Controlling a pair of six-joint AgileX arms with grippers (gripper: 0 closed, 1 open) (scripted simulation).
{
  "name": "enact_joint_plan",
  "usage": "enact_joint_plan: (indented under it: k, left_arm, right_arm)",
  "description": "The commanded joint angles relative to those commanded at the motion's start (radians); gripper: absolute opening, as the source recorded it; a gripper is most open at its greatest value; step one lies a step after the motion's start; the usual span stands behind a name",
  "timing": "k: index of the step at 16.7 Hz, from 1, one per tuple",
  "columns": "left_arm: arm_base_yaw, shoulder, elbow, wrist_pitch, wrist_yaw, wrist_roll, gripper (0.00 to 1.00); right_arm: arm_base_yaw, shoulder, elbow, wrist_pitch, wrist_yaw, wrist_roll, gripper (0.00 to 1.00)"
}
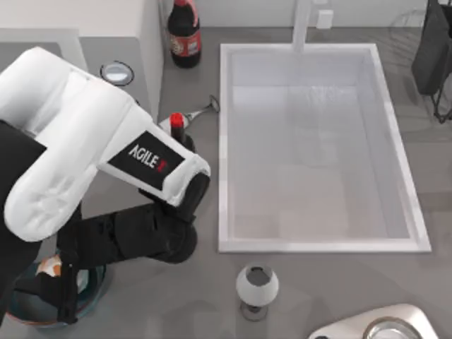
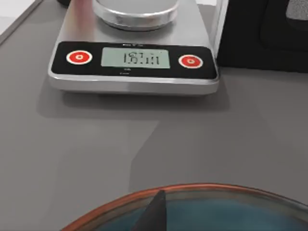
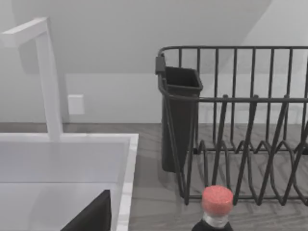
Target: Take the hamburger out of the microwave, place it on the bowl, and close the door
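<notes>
Grey countertop — white sink inset

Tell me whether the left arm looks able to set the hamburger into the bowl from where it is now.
Probably yes. The left gripper is over the bowl at the top view's lower left, the hamburger at it. The left wrist view shows bare blue bowl interior below a fingertip.

I see the sink set into the countertop, toward its right side. A cola bottle stands at the back edge, just left of the sink. The goblet sits near the front edge, before the sink. The bowl lies at the front left corner, under my left arm; a kitchen scale stands beyond it.
</notes>
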Motion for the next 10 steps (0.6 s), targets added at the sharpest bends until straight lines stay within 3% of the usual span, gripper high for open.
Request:
enact_joint_plan:
  k: [4,5,6,10]
  left_arm:
    - [0.000,0.000,0.000,0.000,0.000,0.000,1.00]
    - [-0.012,-0.061,0.002,-0.019,-0.041,-0.094,1.00]
    - [-0.012,-0.061,0.002,-0.019,-0.041,-0.094,1.00]
    - [0.022,-0.158,-0.040,0.031,0.010,0.006,1.00]
  right_arm:
    - [0.000,0.000,0.000,0.000,0.000,0.000,1.00]
    - [0.000,0.000,0.000,0.000,0.000,0.000,1.00]
    - [0.000,0.000,0.000,0.000,0.000,0.000,1.00]
    - [0.000,0.000,0.000,0.000,0.000,0.000,1.00]
